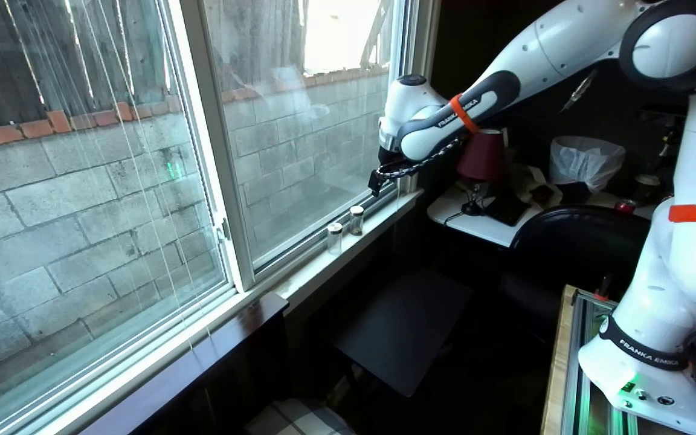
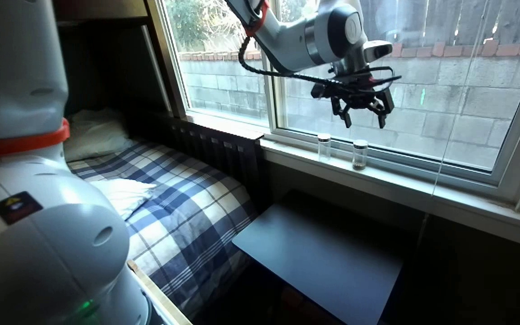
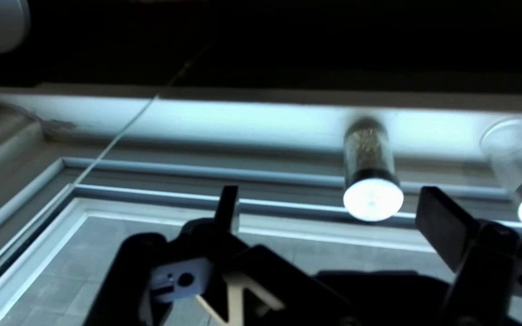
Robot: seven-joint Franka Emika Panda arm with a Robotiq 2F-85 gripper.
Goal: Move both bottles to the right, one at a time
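The wrist view shows the contents best: the bottle of brown grains carries its fill toward the base, while the clear bottle is see-through and partly cut off by the frame edge. There the first one's white cap appears between the fingers of the Robotiq gripper. Both exterior views place the two bottles upright on the windowsill, near each other and lower than the gripper, which is apart from both. Its fingers are spread wide and point down in an exterior view — a spread the wrist view also shows, though it cannot be read in an exterior view where the gripper is a small dark block. A maroon table lamp and a plaid bedspread each stand out in an exterior view.
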